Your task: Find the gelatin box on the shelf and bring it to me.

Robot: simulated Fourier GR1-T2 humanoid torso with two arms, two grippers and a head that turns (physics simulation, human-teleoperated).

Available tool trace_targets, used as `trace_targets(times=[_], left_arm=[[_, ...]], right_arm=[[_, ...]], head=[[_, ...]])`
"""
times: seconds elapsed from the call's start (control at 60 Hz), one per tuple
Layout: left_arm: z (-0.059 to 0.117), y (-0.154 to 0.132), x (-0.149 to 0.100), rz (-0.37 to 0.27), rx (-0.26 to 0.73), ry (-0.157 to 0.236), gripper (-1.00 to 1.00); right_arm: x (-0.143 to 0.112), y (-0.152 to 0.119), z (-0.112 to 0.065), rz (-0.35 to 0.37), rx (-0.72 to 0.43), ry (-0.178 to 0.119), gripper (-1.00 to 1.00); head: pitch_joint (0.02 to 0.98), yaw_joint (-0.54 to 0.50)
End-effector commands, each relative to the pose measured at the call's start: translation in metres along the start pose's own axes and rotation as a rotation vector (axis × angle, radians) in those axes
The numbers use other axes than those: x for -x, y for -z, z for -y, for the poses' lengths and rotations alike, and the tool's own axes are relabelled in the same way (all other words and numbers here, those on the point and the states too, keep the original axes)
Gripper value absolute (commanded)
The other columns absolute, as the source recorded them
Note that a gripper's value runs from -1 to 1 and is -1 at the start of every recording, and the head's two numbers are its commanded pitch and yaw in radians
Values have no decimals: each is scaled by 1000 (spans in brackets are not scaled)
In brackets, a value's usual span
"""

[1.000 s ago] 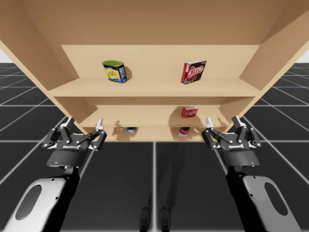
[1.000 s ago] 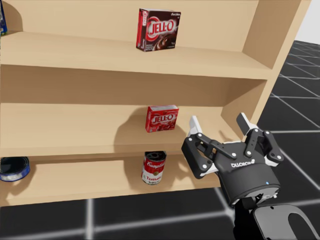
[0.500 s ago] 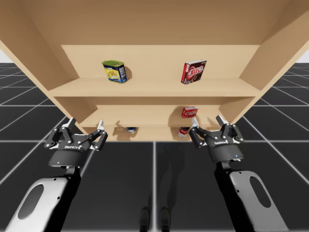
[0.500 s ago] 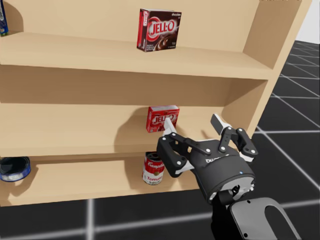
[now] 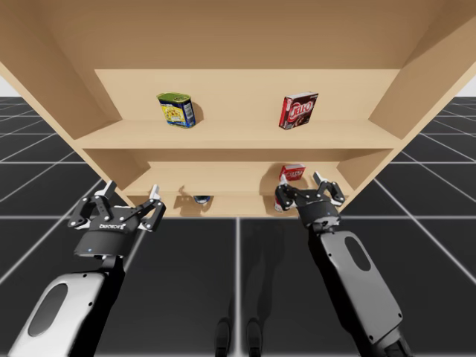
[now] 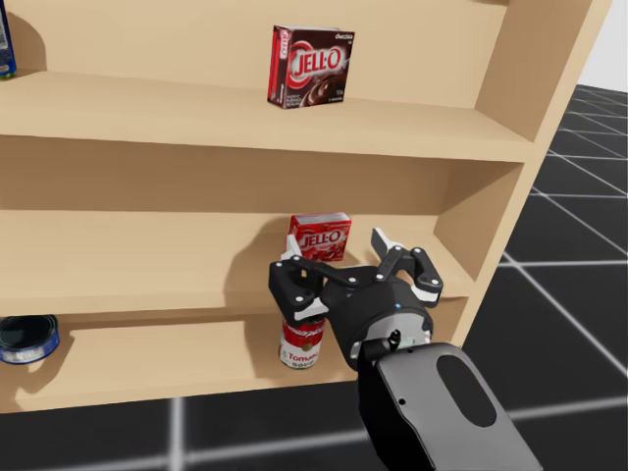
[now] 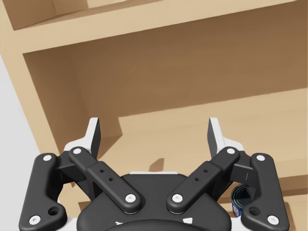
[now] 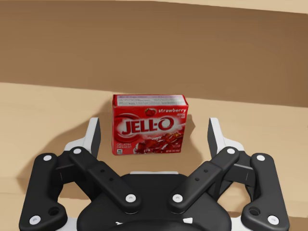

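On the middle shelf (image 6: pixel 147 257), just right of centre in the head view, the red box (image 6: pixel 320 235) stands upright, its front facing out. My right tool (image 8: pixel 154 131) has swung in over the last second from the lower right of the frame, in front of the shelf edge, to a spot right before that box. Its fingers are spread wider than the box, which sits just ahead of them and ungripped. That reads as the approach nearly done, with closing in and pinching left to do. My left tool (image 5: pixel 132 190) has stayed at the lower left of the high view, fingers spread and holding nothing. The red box's front carries bold white lettering over a fruit picture. A dark brown box (image 6: pixel 309 64) on the top shelf bears similar lettering, and a red-and-white can (image 6: pixel 297 343) on the bottom shelf has a label.
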Motion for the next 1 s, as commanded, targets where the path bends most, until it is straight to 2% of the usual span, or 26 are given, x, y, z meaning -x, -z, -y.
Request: trace_targets(times=[0.017,0.1,0.117,0.25,0.333,0.55,0.683,0.7,0.733,0.75,0.783,0.817,1.0], left_arm=[[-1,0,-1,0,-4,-2,-1000],[-2,-1,-1,0,-6,-6,-1000],[-2,-1,-1,0,-7,-8,-1000],[-3,-1,-2,4,-9,-12,-1000],[-4,-1,-2,4,-9,-14,-1000],[-5,-1,-2,5,-11,-14,-1000],[-5,-1,-2,6,-12,-13,-1000],[-5,-2,-2,6,-11,-13,-1000],[-5,-1,-2,6,-11,-12,-1000],[-5,-1,-2,6,-11,-12,-1000],[-5,-1,-2,6,-11,-12,-1000],[-5,-1,-1,6,-11,-11,-1000],[-5,-1,-1,5,-11,-9,-1000]], right_arm=[[7,19,-6,-29,8,-12,-1000],[9,27,-8,-40,15,-22,-1000],[11,30,-8,-44,21,-32,-1000],[13,43,-7,-64,48,-38,-1000],[17,51,-5,-72,81,-55,-1000],[24,69,-5,-104,84,-57,-1000],[27,70,-4,-102,71,-77,-1000],[27,70,-4,-101,67,-76,-946],[27,67,-4,-92,76,-83,-263],[28,67,-4,-89,76,-84,226],[27,66,-3,-90,75,-81,767],[27,64,-2,-88,77,-76,962],[23,52,5,-77,93,-85,999]], head=[[560,-279],[564,-280],[566,-281],[568,-281],[569,-280],[568,-277],[568,-275],[568,-275],[568,-273],[568,-272],[568,-272],[567,-271],[564,-272]])
